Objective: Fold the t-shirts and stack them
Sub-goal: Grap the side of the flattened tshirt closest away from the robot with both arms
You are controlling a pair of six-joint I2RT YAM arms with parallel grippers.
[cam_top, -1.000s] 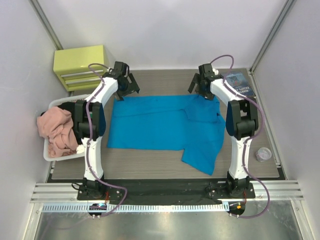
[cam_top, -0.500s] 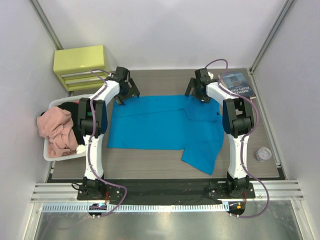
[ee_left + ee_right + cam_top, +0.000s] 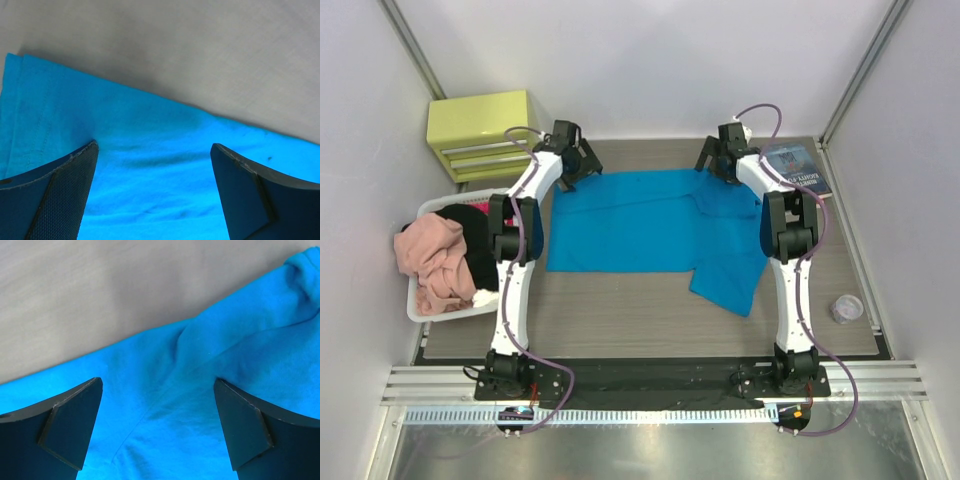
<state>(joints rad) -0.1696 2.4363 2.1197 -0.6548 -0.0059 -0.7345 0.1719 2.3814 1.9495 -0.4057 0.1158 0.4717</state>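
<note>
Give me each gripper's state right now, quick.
Left gripper: open, pressing on the blue shirt near its far edge, gripping nothing.
Right gripper: open, pressing on the shirt near the same edge, gripping nothing.

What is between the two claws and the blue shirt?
Nothing visible. The open left claw and right claw press on the shirt near its far edge; only its blue cloth shows between their fingers.
</note>
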